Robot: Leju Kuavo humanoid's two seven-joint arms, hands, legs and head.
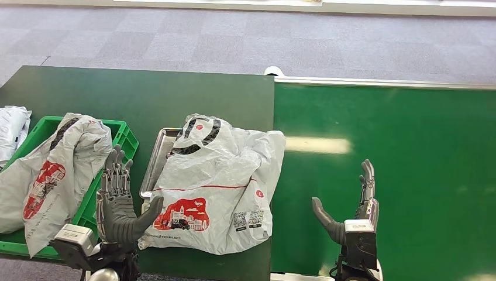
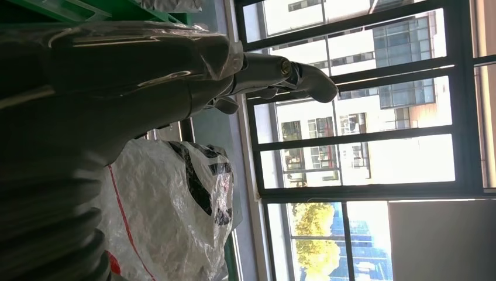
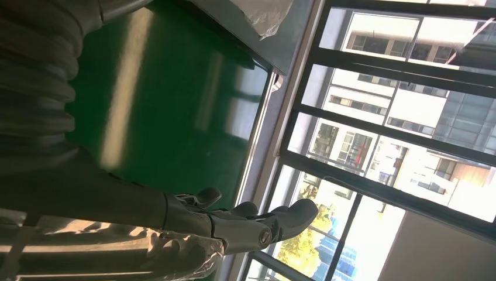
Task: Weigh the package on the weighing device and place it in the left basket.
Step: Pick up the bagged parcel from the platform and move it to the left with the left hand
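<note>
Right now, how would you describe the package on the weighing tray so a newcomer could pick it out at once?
Start at the dark green table beside the brighter green belt. Near the table's middle sits a metal tray, right of the green basket. The package lying across that tray is a grey crumpled bag with a red cityscape print and a thin red line, not the similar bag inside the basket.

Green table [image 1: 175, 93] under basket [image 1: 127, 140], tray [image 1: 153, 164]

Three grey packages: one [image 1: 216, 181] on the single metal scale tray [image 1: 157, 158], one [image 1: 55, 172] in the one green basket [image 1: 127, 137], one [image 1: 11, 129] far left. Two robot hands: left [image 1: 120, 202], right [image 1: 354, 205].
</note>
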